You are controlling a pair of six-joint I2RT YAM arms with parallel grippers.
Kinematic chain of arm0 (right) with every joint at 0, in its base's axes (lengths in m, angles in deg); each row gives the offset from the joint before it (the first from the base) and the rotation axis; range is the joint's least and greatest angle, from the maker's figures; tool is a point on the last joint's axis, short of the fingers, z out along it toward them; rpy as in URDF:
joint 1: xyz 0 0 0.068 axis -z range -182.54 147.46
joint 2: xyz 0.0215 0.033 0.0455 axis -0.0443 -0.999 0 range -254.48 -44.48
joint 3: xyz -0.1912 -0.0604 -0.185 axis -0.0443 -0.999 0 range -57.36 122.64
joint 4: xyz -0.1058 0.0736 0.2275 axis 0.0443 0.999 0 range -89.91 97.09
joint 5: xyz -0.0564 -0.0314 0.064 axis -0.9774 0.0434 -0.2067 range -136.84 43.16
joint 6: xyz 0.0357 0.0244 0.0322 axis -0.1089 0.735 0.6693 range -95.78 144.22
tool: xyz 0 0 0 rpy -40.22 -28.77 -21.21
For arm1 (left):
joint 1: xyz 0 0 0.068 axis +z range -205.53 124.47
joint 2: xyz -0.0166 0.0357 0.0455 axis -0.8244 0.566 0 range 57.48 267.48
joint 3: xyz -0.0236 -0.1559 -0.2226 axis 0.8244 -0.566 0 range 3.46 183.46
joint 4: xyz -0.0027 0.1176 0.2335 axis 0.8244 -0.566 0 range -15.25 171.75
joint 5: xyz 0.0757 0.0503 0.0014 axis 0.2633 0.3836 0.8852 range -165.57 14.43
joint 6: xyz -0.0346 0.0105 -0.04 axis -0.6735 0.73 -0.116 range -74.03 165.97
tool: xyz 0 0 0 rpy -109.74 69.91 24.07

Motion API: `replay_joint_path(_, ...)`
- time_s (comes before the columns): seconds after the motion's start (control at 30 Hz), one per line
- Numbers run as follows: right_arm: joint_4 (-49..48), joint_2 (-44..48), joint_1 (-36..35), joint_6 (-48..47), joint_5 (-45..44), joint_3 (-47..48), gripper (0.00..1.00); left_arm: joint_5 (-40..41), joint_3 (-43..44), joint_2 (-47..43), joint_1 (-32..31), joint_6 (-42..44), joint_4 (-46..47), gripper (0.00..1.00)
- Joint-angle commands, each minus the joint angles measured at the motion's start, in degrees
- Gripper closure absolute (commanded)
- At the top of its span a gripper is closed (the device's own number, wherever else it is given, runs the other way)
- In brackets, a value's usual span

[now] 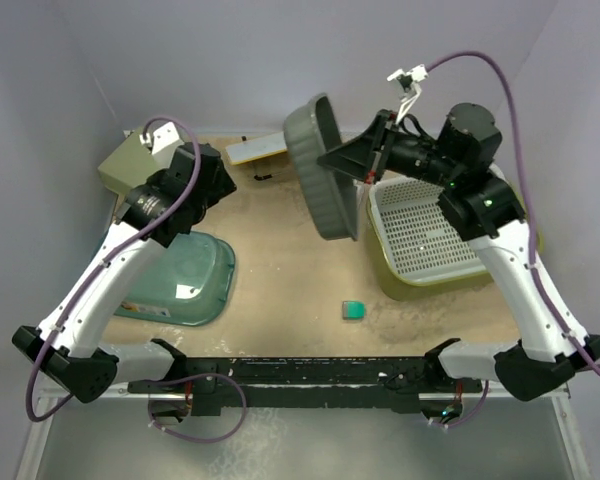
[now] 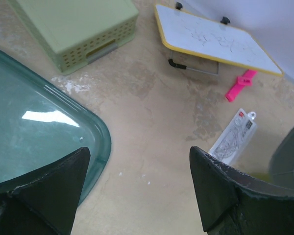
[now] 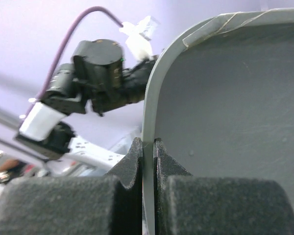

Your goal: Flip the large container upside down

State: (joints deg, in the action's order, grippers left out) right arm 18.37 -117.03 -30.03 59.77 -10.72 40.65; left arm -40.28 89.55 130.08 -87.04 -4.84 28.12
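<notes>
The large container (image 1: 388,278) is the dark grey tub in my right gripper; an olive-green tub is at the right of the table, standing open side up with its pale slotted inside showing. My right gripper (image 1: 332,159) is to its upper left, shut on the rim of the dark grey tub (image 1: 325,170) that it holds in the air, tipped on its side. In the right wrist view the gripper (image 3: 148,144) pinches that thin rim (image 3: 148,122). My left gripper (image 1: 212,176) hangs open at the left; in its own view the gripper (image 2: 137,159) holds nothing over bare table.
A teal tub (image 1: 185,275) lies at the left under my left arm, its corner (image 2: 34,127) beside the open fingers. A pale yellow-green basket (image 2: 73,29) sits at the back left. Along the back lie a whiteboard (image 2: 215,39), a pink clip (image 2: 240,85) and a ruler packet (image 2: 233,137). A small green object (image 1: 353,311) lies near the front.
</notes>
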Motion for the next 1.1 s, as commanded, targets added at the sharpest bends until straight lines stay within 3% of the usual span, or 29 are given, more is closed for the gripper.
replay_joint_path(0.0,-30.4,0.2,-2.9,14.0,9.8,-6.0,1.00,1.3,2.8,-2.3,4.3,-5.9,-4.6,0.20)
replay_joint_path(0.2,-52.2,-0.8,-4.1,29.2,4.9,-20.1,1.00,-3.8,2.0,-4.3,10.8,-8.6,-5.3,0.20)
replay_joint_path(0.4,-65.6,-1.0,-3.7,34.0,-6.8,-36.1,1.00,-0.4,-0.5,-8.0,12.0,-11.6,-3.5,0.20)
replay_joint_path(0.6,-98.3,-8.2,-3.5,49.0,-12.6,-50.4,1.00,-1.9,-4.3,-11.2,12.0,-8.5,1.2,0.20)
replay_joint_path(0.7,-109.9,-11.4,-3.5,55.6,-18.4,-55.4,1.00,-2.2,-7.1,-12.7,11.9,-8.1,2.6,0.21)
replay_joint_path(0.87,-116.3,-13.1,-3.5,58.4,-27.3,-61.8,1.00,-2.2,-9.1,-13.5,12.0,-7.8,3.3,0.21)
replay_joint_path(1.07,-112.1,-8.0,-3.5,58.0,-32.3,-66.3,1.00,-2.2,-9.6,-13.0,11.9,-6.6,4.5,0.21)
